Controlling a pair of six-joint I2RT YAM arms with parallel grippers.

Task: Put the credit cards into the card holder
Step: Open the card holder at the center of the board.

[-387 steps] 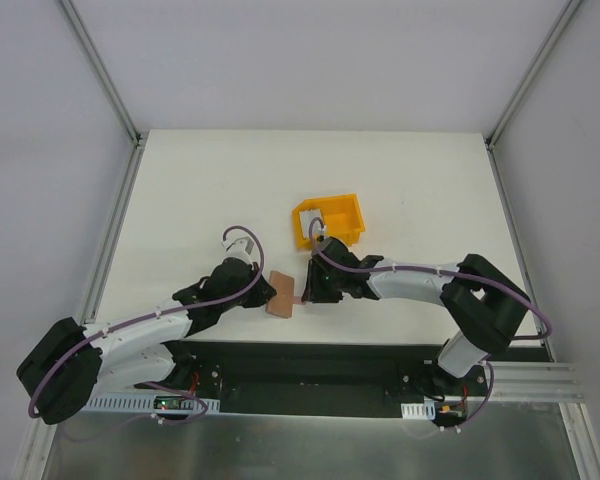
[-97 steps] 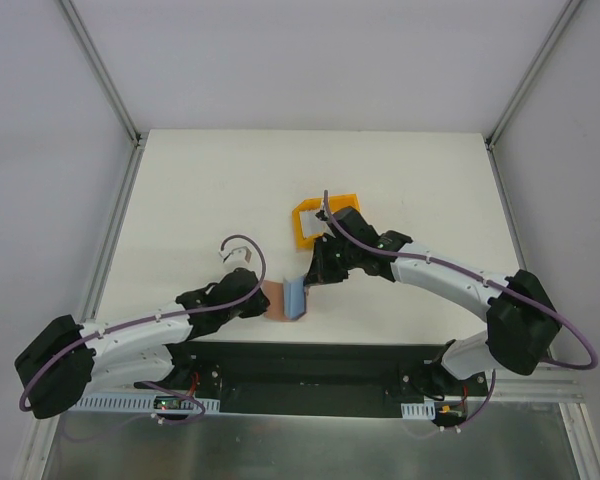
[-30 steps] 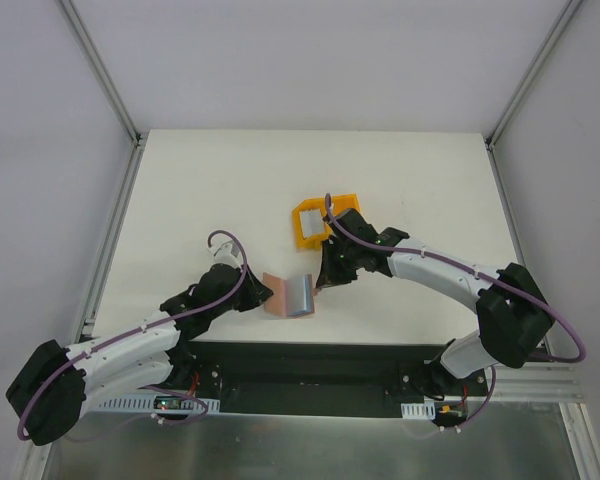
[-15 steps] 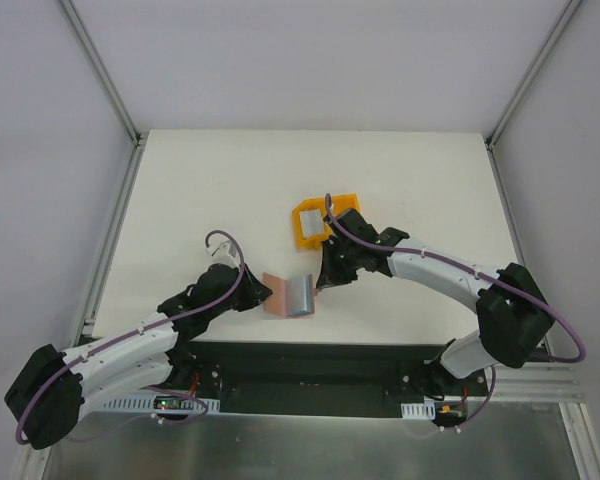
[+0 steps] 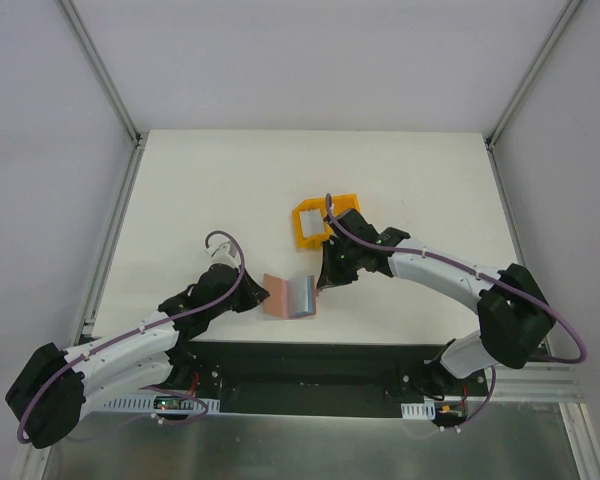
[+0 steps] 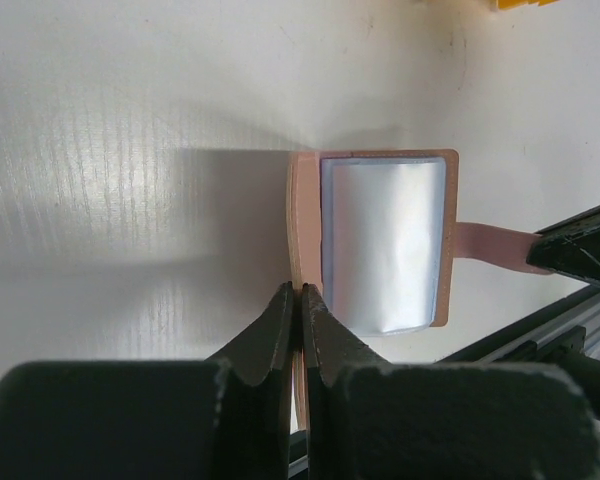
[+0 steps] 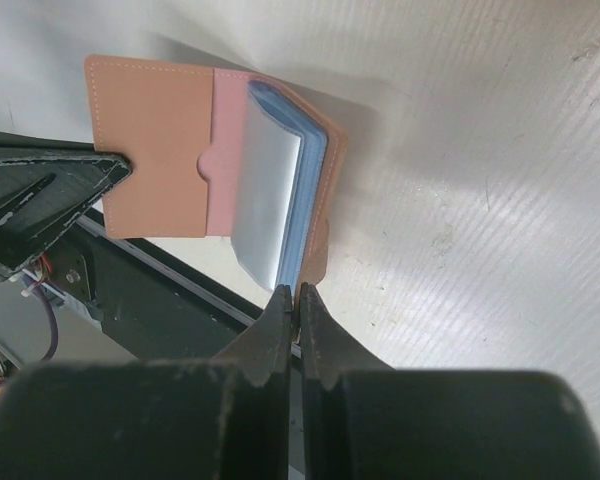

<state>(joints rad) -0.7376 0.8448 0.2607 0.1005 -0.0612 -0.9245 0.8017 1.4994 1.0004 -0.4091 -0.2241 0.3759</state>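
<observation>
Near the middle of the table's (image 5: 230,180) front edge, the card holder (image 5: 288,296) is now lying spread open, pinkish inside up, where earlier it was folded. The left gripper (image 5: 252,293) is pinching its left flap, jaws closed tight. The right gripper (image 5: 323,287) is likewise clamping the tab (image 6: 485,245). A pale credit card (image 5: 311,217) is waiting in the yellow bin (image 5: 342,212) just behind, so loading is becoming possible.

Bright even overhead light. Wrist views: soft shadow on white table (image 6: 100,120) beside pinkish-brown leather card holder (image 6: 302,200), glare on its silvery plastic sleeve (image 6: 385,240), black left gripper fingers (image 6: 270,345) probably defocused.
</observation>
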